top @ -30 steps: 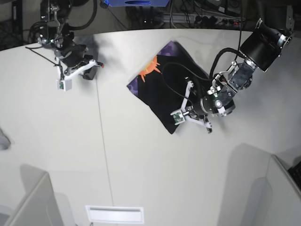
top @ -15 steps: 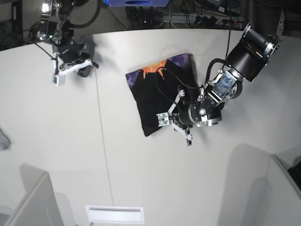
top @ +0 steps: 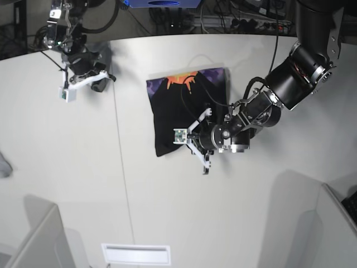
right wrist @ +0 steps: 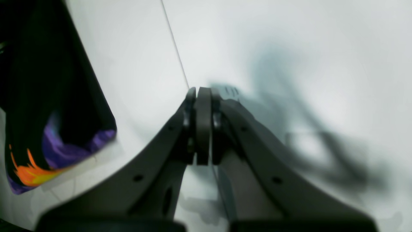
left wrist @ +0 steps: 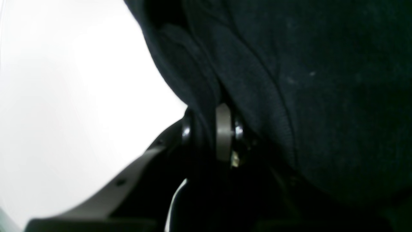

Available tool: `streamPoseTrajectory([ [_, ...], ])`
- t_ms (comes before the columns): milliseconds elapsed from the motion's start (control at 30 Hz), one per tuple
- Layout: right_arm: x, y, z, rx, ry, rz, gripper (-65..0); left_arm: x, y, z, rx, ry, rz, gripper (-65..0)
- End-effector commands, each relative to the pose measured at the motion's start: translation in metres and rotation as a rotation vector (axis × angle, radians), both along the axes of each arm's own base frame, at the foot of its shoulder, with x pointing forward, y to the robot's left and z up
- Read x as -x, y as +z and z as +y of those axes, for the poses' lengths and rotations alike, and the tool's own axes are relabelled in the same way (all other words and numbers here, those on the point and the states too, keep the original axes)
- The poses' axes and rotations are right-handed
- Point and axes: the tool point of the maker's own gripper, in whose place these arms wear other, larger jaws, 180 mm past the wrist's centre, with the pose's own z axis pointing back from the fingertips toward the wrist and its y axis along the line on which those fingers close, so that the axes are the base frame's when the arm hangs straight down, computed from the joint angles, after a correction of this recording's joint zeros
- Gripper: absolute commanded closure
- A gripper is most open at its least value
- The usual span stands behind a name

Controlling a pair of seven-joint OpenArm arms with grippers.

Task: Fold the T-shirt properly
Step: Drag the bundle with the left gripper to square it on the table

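The T-shirt (top: 187, 106) lies folded into a black rectangle on the white table (top: 67, 167), its orange and purple print along the far edge. My left gripper (top: 192, 142) sits at the shirt's near edge. In the left wrist view it is shut on a fold of black cloth (left wrist: 289, 80), pinched between the fingertips of the left gripper (left wrist: 206, 125). My right gripper (top: 97, 81) hovers at the far left of the table, well clear of the shirt. The right gripper (right wrist: 199, 96) is shut with nothing in it, and the T-shirt (right wrist: 48, 96) shows at that view's left edge.
A thin seam (top: 120, 167) runs across the table from far to near. A white slotted plate (top: 135, 254) lies at the near edge. Grey panels (top: 39, 234) rise at the near corners. Cables and equipment (top: 234, 22) crowd the far edge.
The left gripper has dragged the folded shirt leftward and turned it, so the print now lies along the far side. The right arm has drawn back slightly toward the far left.
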Motion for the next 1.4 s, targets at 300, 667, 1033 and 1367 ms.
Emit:
streamPoseTrajectory([
  [300, -0.005, 0.008, -0.002, -0.001, -0.005, -0.034, 0.0, 0.014, 0.001, -0.018, 0.052, -0.073, 0.038, 0.0],
  [667, -0.005, 0.008, -0.001, -0.002, -0.006, -0.034, 0.0, 0.014, 0.012, -0.036, 0.079, -0.167, 0.018, 0.0],
  [1033, -0.001, 0.004, 0.003, -0.016, -0.014, -0.023, 0.0, 0.012, 0.022, -0.043, 0.113, -0.163, 0.028, 0.0],
  [1367, -0.001, 0.004, 0.003, -0.016, -0.014, -0.023, 0.0, 0.004, 0.027, -0.043, 0.109, -0.164, 0.007, -21.1],
])
